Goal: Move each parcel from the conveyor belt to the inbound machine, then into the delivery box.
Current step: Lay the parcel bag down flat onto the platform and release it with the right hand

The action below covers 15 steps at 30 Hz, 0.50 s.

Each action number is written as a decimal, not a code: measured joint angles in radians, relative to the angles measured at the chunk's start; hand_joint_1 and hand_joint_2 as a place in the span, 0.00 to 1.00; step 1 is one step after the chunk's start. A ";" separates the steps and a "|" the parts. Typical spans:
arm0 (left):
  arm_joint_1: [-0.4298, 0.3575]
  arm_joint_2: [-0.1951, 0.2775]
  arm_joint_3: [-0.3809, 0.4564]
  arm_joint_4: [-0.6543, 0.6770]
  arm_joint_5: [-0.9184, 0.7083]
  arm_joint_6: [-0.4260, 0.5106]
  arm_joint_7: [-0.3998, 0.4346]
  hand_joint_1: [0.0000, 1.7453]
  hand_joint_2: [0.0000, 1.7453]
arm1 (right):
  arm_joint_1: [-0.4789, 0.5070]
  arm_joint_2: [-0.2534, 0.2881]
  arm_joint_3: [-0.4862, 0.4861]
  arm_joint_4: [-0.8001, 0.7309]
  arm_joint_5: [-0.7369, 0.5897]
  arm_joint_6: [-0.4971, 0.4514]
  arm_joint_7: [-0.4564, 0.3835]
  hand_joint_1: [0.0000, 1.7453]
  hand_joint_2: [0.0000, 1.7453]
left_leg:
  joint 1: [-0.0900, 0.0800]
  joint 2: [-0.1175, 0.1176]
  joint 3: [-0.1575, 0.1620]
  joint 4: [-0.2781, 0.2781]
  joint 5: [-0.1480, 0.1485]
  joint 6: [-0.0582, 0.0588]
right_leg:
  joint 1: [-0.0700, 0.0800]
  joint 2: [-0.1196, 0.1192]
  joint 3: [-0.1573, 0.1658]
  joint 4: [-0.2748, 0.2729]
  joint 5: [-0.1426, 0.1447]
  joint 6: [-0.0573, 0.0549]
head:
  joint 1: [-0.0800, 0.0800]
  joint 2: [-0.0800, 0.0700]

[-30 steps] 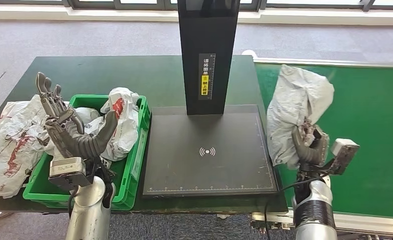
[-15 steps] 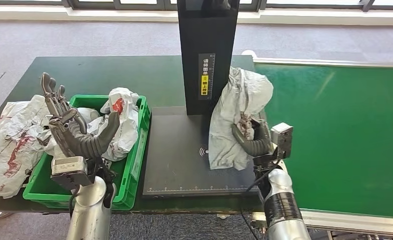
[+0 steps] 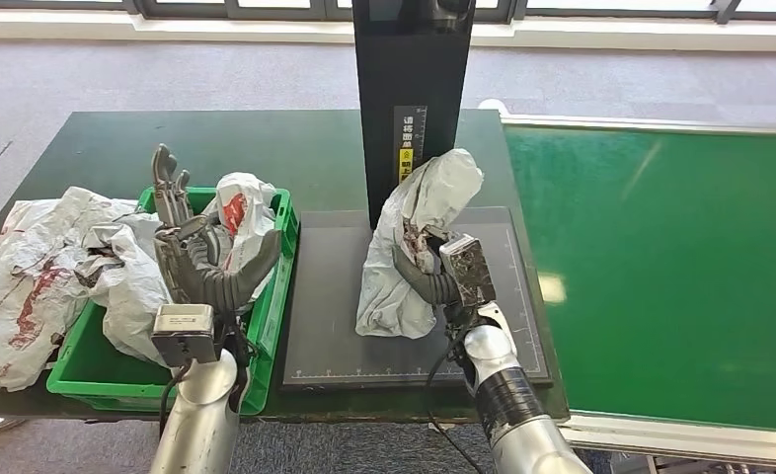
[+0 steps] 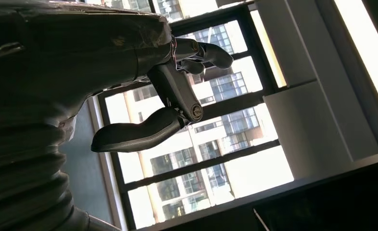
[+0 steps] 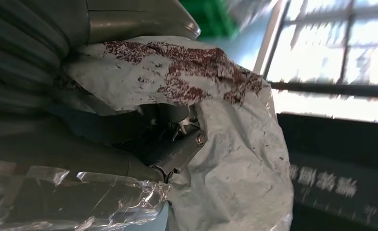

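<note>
Head view: right hand (image 3: 433,275) gripping a white parcel (image 3: 414,237), fingers wrapped into its crumpled plastic. Parcel standing upright on the black plate of the inbound machine (image 3: 325,296), just in front of the machine's black column (image 3: 412,99), lower end touching the plate. Left hand (image 3: 201,257) raised above the green delivery box (image 3: 266,336), fingers spread and pointing up, holding nothing. Inside the box, other white parcels (image 3: 236,212) with red marks; one more white bag (image 3: 29,267) lying on the desk (image 3: 266,148) beside the box, partly over its rim. Green conveyor belt (image 3: 680,267) at the right of the machine, well apart from the held parcel.

Left wrist view: left hand (image 4: 144,86) seen against bright windows (image 4: 216,159), thumb stretched away from the other fingers (image 4: 204,50), nothing between them. Not possible to see the box or the desk from here.

Right wrist view: right hand (image 5: 144,139) very close, parcel (image 5: 235,159) pressed against the palm and covering most of the fingers. Red speckled print (image 5: 187,72) visible on the plastic, much clearer than from the head. Dark column (image 5: 336,178) with blurred writing behind the parcel.
</note>
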 joint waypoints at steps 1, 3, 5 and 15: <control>-0.001 0.000 -0.010 0.014 0.003 -0.010 0.002 0.00 1.00 | -0.004 -0.001 0.009 0.013 0.038 -0.086 0.002 0.00 0.00 | 0.000 0.000 0.000 0.000 0.000 0.000 | 0.000 0.000 0.000 0.000 0.000 0.000 | 0.000 0.000; -0.006 -0.001 -0.032 0.047 0.007 -0.026 0.005 0.00 1.00 | -0.010 -0.004 0.026 0.036 0.099 -0.224 0.008 0.00 0.00 | 0.000 0.000 0.000 0.000 0.000 0.000 | 0.000 0.000 0.000 0.000 0.000 0.000 | 0.000 0.000; -0.012 -0.002 -0.053 0.083 0.008 -0.041 0.008 0.00 1.00 | -0.014 -0.007 0.037 0.053 0.139 -0.301 0.016 0.00 0.00 | 0.000 0.000 0.000 0.000 0.000 0.000 | 0.000 0.000 0.000 0.000 0.000 0.000 | 0.000 0.000; -0.056 -0.009 -0.146 0.294 -0.040 -0.157 0.068 0.00 1.00 | 0.036 -0.016 0.040 -0.004 0.239 -0.486 0.014 0.00 0.00 | 0.000 0.002 0.001 0.000 -0.001 0.000 | 0.000 0.002 -0.001 0.000 0.000 0.000 | 0.000 0.000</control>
